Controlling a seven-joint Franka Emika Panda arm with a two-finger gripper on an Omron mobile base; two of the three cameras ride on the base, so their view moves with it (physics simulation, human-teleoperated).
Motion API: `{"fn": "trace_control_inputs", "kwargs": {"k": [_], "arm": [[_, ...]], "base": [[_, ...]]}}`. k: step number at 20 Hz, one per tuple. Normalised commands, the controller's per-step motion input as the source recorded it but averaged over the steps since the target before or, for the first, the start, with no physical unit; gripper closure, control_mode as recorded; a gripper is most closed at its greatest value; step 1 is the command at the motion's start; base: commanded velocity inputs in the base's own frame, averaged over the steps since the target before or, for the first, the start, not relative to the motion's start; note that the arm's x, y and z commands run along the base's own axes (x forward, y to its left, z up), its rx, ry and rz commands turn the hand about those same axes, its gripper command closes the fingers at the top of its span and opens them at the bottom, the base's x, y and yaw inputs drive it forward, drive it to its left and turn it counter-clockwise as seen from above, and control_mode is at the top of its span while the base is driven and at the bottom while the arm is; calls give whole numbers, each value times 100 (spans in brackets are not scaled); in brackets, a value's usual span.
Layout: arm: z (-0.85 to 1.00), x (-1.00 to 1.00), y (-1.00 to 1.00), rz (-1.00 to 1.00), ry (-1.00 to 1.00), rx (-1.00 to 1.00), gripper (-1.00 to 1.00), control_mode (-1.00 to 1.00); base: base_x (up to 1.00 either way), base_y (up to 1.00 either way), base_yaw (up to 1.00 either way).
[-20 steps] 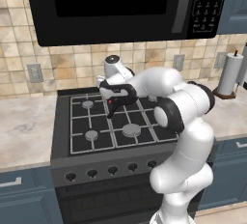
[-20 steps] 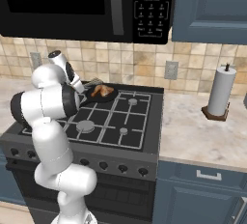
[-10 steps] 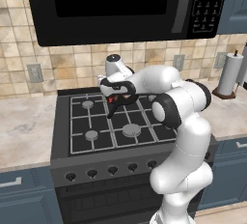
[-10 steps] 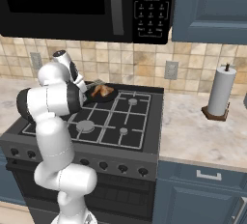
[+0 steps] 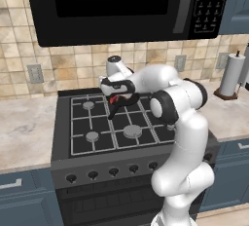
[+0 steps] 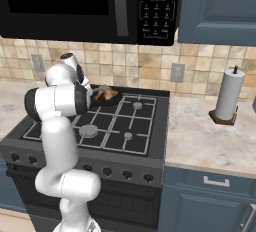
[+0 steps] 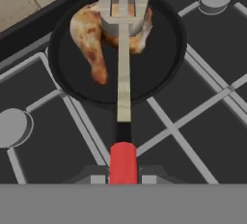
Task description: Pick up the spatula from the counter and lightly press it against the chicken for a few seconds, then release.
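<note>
Over the stove [image 5: 97, 125], arm [image 5: 168, 81] outstretched, end effector [image 7: 123, 177] around spatula [image 7: 124, 80] atop chicken [image 7: 89, 42].

white arm [image 5: 181, 137], lower right of left base frame: glossy, rounded, thick tube-like links. black bands and discs at joints [image 5: 161, 108]. small round white cap [image 5: 114, 65] with dark ring, upper centre. boxy black gripper [image 5: 115, 101]. hand frame, bottom edge: two small squared grey finger tips [image 7: 91, 174].
</note>
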Motion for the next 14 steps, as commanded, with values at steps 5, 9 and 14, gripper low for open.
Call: {"fn": "trace_control_inputs", "kwargs": {"k": [5, 9, 14], "arm": [[-10, 29, 0, -1, 3, 0, 100, -100], [-6, 29, 0, -1, 2, 0, 100, -100], [-10, 28, 0, 0, 4, 0, 100, -100]], "base": [[0, 0, 0], [0, 0, 0], [0, 0, 0]]}}
